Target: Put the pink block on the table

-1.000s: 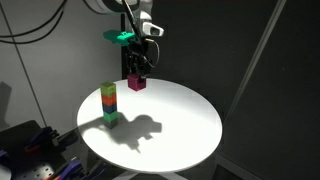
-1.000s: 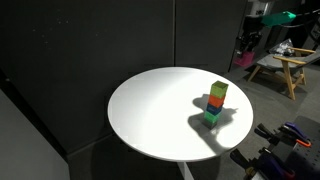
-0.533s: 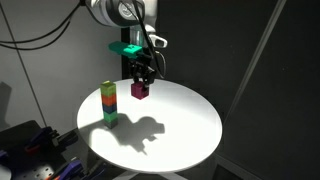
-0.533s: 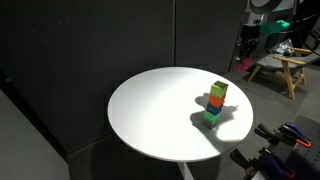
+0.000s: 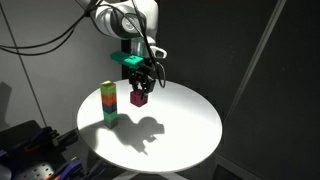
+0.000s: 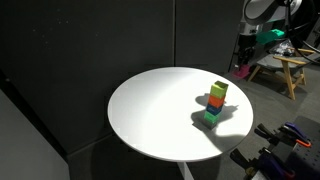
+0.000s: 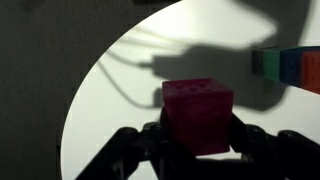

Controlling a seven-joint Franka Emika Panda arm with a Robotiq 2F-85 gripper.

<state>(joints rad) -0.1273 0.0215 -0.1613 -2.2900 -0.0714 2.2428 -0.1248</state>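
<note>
My gripper (image 5: 139,88) is shut on the pink block (image 5: 139,98), a small magenta cube, and holds it well above the far part of the round white table (image 5: 180,125). In the wrist view the pink block (image 7: 198,114) sits between my two dark fingers (image 7: 198,140), with the table (image 7: 120,100) below it. In an exterior view the gripper (image 6: 243,62) and the pink block (image 6: 243,71) are at the table's (image 6: 150,110) right edge, beside the stack.
A stack of cubes (image 5: 108,104), yellow, orange, blue and green, stands on the table; it also shows in an exterior view (image 6: 216,103) and at the wrist view's right edge (image 7: 288,66). A wooden chair (image 6: 278,68) stands beyond the table.
My gripper has moved down with the pink block, but is still well above the table. The stack has not moved.
</note>
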